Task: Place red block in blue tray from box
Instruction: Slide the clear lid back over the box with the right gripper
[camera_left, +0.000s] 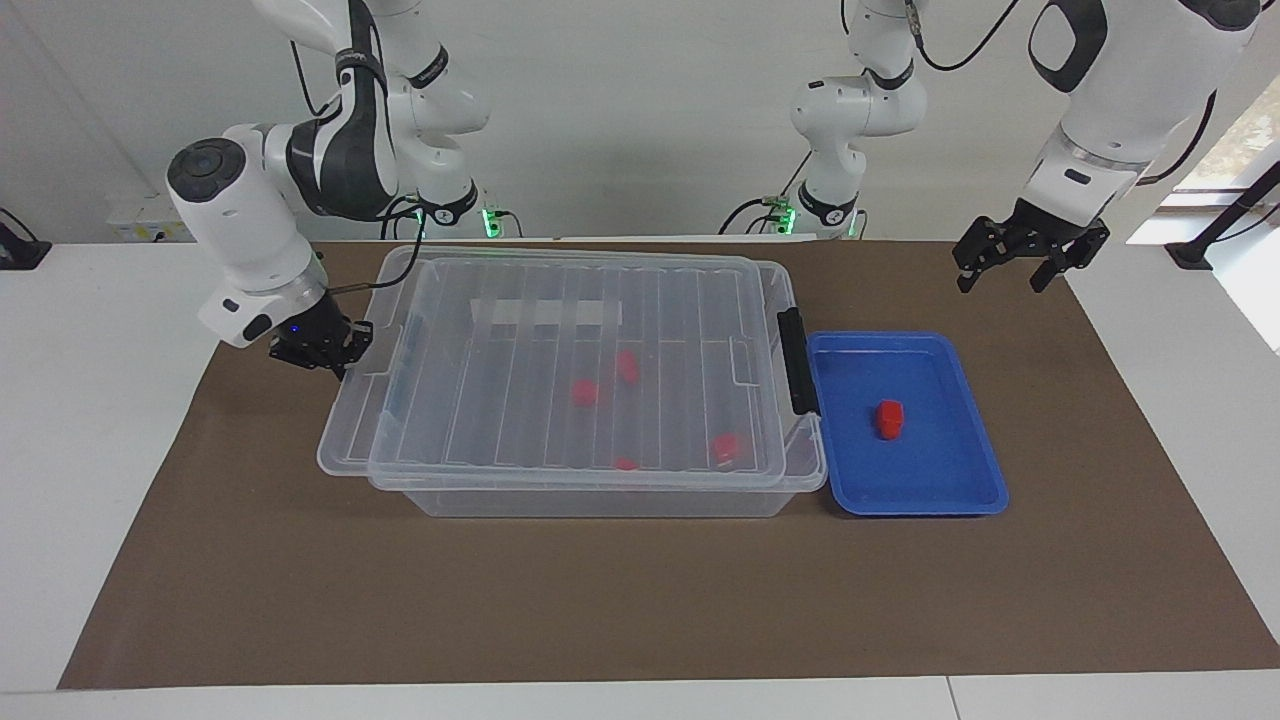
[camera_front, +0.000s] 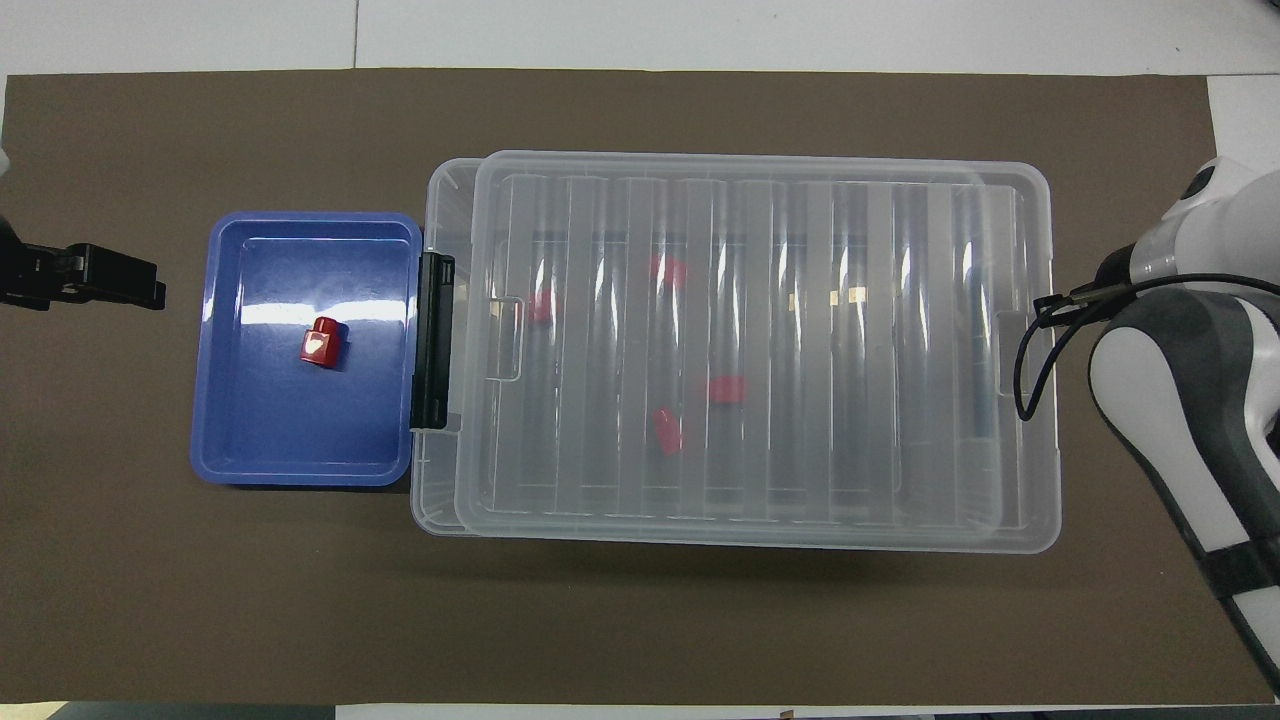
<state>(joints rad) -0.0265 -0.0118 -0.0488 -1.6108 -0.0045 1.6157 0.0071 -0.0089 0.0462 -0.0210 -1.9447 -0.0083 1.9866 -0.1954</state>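
This looks like a robotics lab: four white Franka arms (camera_left: 290, 170) stand bolted at the edge of a plain white table (camera_left: 90, 420) covered with a brown mat (camera_left: 640, 600), cables trailing against a bare white wall (camera_left: 640, 110).

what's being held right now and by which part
The right gripper is shut on the lid, at the middle of its short edge toward the right arm's end of the table. The left gripper is open and holds nothing, waiting over the mat near the blue tray.

Bright even light; glare streaks on ribbed lid (camera_front: 760, 340), sheen on blue tray (camera_front: 300, 470); soft shadows; sharp focus.
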